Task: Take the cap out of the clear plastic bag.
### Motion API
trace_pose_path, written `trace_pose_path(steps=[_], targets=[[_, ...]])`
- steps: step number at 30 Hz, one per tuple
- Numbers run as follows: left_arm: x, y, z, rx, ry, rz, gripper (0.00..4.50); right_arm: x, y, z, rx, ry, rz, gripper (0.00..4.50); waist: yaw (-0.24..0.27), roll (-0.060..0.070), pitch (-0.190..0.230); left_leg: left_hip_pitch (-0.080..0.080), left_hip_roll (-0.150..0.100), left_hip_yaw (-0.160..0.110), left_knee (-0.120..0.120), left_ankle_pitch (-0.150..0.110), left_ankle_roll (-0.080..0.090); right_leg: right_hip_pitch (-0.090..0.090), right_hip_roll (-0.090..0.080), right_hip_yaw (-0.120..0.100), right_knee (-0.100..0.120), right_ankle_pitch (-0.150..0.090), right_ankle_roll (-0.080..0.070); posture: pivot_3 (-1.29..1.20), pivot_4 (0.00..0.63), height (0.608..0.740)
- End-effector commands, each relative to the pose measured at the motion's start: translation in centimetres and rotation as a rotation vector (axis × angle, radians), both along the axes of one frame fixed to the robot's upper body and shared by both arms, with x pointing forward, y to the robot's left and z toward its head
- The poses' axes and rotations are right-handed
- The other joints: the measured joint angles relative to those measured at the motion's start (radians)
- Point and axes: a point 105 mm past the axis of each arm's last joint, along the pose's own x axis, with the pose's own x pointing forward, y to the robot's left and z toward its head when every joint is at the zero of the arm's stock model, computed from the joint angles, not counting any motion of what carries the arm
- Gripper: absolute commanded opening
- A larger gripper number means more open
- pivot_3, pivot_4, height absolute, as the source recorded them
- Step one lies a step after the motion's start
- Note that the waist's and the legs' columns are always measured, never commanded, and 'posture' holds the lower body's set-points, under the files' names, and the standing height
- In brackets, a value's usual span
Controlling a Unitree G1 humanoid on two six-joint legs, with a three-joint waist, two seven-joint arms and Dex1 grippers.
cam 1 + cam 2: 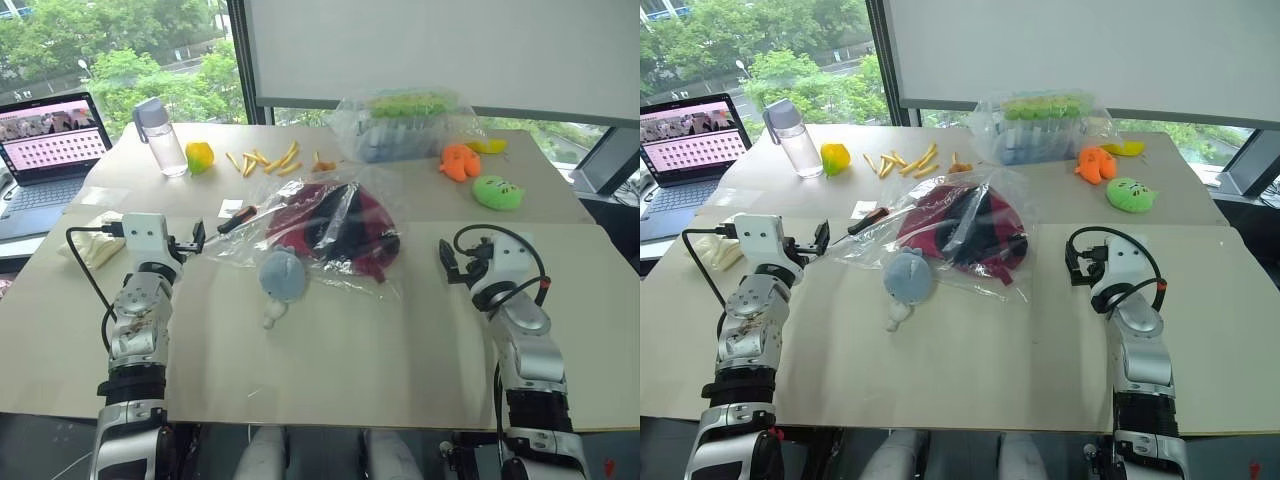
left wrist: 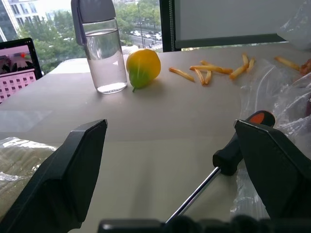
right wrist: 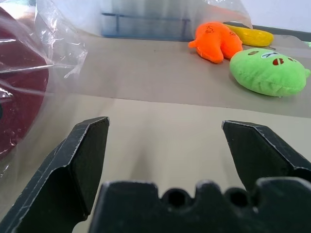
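Two black two-fingered grippers, left (image 1: 197, 240) and right (image 1: 447, 262), both spread, empty. One dark red baseball cap (image 1: 345, 228) inside one crinkly clear plastic bag (image 1: 300, 240). No readable writing.

Daylight is coming through a large window (image 1: 120, 50) showing green trees, a white blind (image 1: 440, 50) is hanging beside it, behind the beige surface (image 1: 330, 350).
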Motion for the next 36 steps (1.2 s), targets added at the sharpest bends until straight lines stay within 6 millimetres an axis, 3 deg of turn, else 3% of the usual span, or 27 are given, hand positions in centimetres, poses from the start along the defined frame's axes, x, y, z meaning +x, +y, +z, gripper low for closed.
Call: trace_pose_path(steps=[1, 3, 5, 9, 13, 17, 20, 28, 34, 36], targets=[[0.3, -0.1, 2.1, 0.027, -0.050, -0.047, 4.50, 0.1, -0.4, 2.0, -0.029, -0.071, 0.010, 4.44, 0.000, 0.000, 0.000, 0.000, 0.000, 0.000, 0.000, 0.000, 0.000, 0.000, 0.000, 0.000, 0.000, 0.000, 0.000, 0.00, 0.150, 0.740], [0.4, -1.2, 4.8, 0.077, -0.113, -0.167, 4.50, 0.6, 0.8, 3.8, -0.063, -0.102, 0.104, 4.44, 0.000, 0.000, 0.001, 0.000, 0.000, 0.000, 0.000, 0.000, 0.000, 0.000, 0.000, 0.000, 0.000, 0.000, 0.000, 0.00, 0.150, 0.740], [0.2, -1.9, 6.0, 0.094, -0.134, -0.249, 4.50, 0.9, 2.0, 5.3, -0.077, -0.129, 0.192, 4.44, -0.003, 0.000, 0.001, -0.001, 0.000, 0.000, 0.001, 0.000, 0.000, -0.001, 0.000, 0.000, 0.000, 0.000, 0.000, 0.00, 0.150, 0.740], [0.0, -3.0, 6.9, 0.160, -0.082, -0.395, 4.50, 0.8, 3.8, 7.2, -0.124, -0.151, 0.337, 4.44, -0.011, 0.000, 0.001, -0.001, 0.000, 0.000, 0.000, 0.000, 0.000, 0.000, 0.000, 0.000, -0.001, 0.000, 0.000, 0.00, 0.150, 0.740], [-1.8, -5.9, 6.1, 0.253, 0.064, -0.672, 4.50, -0.7, 7.8, 9.0, -0.151, -0.123, 0.618, 4.44, -0.021, 0.001, 0.002, -0.001, 0.000, 0.000, -0.003, 0.000, 0.000, -0.001, 0.000, 0.000, -0.002, -0.001, 0.000, 0.00, 0.150, 0.740], [-5.2, -7.7, 4.8, 0.265, 0.193, -0.918, 4.50, -1.8, 11.1, 8.3, -0.260, -0.037, 0.768, 4.44, -0.026, 0.001, 0.003, -0.001, 0.001, 0.000, -0.006, 0.000, 0.000, -0.003, 0.000, 0.000, -0.002, -0.002, -0.001, 0.00, 0.150, 0.740], [-7.0, -7.0, 3.6, 0.291, 0.299, -0.988, 4.50, -2.2, 14.3, 7.4, -0.315, 0.006, 0.853, 4.44, -0.037, 0.001, 0.004, 0.000, 0.001, 0.000, -0.009, 0.000, 0.000, -0.004, 0.000, 0.000, -0.001, -0.004, -0.003, 0.00, 0.150, 0.740], [-8.7, -6.7, 4.1, 0.245, 0.336, -1.023, 4.50, -4.1, 21.4, 4.0, -0.293, 0.105, 1.075, 4.44, -0.027, 0.001, 0.004, 0.000, 0.002, 0.000, -0.011, 0.000, 0.000, -0.006, 0.000, -0.001, 0.000, -0.005, -0.005, 0.00, 0.150, 0.740], [-9.5, -6.0, 4.1, 0.235, 0.340, -0.989, 4.50, -3.4, 25.5, 5.2, -0.246, 0.059, 1.138, 4.44, -0.028, 0.002, 0.005, 0.000, 0.003, 0.000, -0.011, 0.000, 0.000, -0.008, 0.002, -0.001, 0.002, -0.005, -0.005, 0.00, 0.150, 0.740], [-9.8, -5.8, 4.1, 0.239, 0.340, -0.976, 4.50, -3.3, 26.2, 4.5, -0.257, 0.078, 1.155, 4.44, -0.027, 0.002, 0.005, 0.000, 0.004, 0.000, -0.011, 0.000, 0.000, -0.008, 0.003, -0.001, 0.002, -0.005, -0.006, 0.00, 0.150, 0.740]])
